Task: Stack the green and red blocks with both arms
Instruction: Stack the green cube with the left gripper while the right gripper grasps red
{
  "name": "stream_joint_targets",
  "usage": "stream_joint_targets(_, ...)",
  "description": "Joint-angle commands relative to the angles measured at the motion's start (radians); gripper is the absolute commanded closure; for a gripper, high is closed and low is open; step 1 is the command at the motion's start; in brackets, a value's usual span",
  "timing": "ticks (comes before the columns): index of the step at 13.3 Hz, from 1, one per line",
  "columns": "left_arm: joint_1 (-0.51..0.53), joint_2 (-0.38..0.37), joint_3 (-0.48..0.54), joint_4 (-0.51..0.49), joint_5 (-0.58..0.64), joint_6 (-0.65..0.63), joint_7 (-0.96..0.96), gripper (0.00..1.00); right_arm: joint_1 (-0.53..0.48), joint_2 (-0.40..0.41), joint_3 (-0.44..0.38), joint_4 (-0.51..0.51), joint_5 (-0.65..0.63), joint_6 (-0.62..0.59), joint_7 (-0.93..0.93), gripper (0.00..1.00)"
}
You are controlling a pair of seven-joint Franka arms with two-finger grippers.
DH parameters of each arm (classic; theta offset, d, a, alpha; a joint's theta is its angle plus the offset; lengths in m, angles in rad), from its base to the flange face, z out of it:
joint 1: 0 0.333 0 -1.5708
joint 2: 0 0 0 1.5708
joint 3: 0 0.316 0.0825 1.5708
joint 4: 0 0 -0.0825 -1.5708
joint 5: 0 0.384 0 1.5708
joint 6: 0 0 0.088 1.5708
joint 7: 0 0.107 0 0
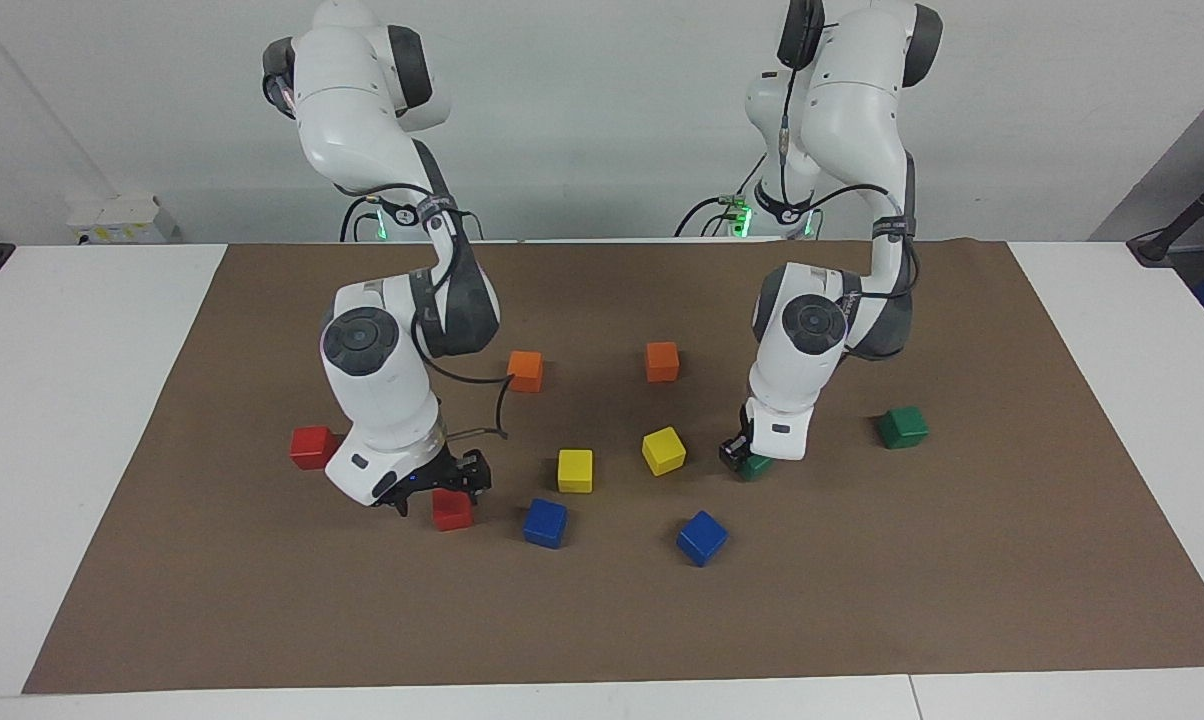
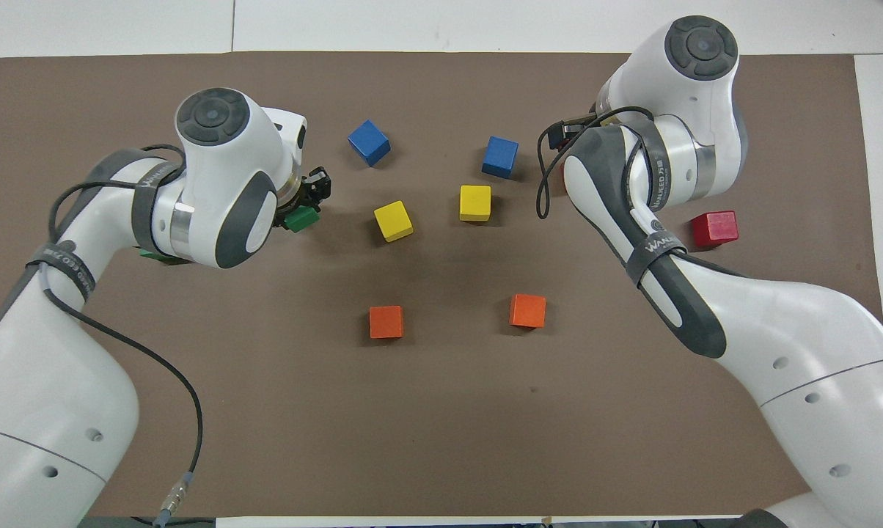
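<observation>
My left gripper (image 1: pixel 745 457) is shut on a dark green block (image 1: pixel 759 467) (image 2: pixel 300 218), down at the brown mat beside a yellow cube. Whether that block is off the mat I cannot tell. The second green block (image 1: pixel 902 427) lies toward the left arm's end of the table; in the overhead view the left arm hides nearly all of it. My right gripper (image 1: pixel 442 484) stands open, low over a red block (image 1: pixel 452 513) and covering its top. The other red block (image 1: pixel 312 447) (image 2: pixel 714 228) rests free toward the right arm's end.
On the brown mat (image 1: pixel 602 620) lie two orange cubes (image 1: pixel 525 370) (image 1: pixel 662 361), two yellow cubes (image 1: pixel 575 470) (image 1: pixel 663 450) and two blue cubes (image 1: pixel 545 522) (image 1: pixel 702 537), all between the two grippers. White table borders the mat.
</observation>
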Motion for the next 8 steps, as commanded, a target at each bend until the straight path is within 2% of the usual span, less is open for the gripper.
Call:
stream_joint_targets(1,0.129,-0.180,-0.009,-0.160,0.005,-0.035,0.201,1.00,0.001,-0.009,0.005,-0.065,-0.015,0.057,0.027,0.00)
stream_joint_targets(2,0.167,-0.207,-0.009,-0.180,0.001,-0.055,0.293,1.00,-0.001,-0.016,0.005,-0.089,-0.015,0.074,0.026,0.00)
stream_joint_targets(5,0.275,-0.212,-0.006,-0.167,-0.002,-0.112,0.599,1.00,0.001,-0.029,0.005,-0.134,-0.013,0.094,0.026,0.00)
stream_joint_targets(8,0.339,-0.214,-0.006,-0.174,-0.002,-0.104,0.778,1.00,0.001,-0.050,0.005,-0.187,-0.013,0.094,0.026,0.00)
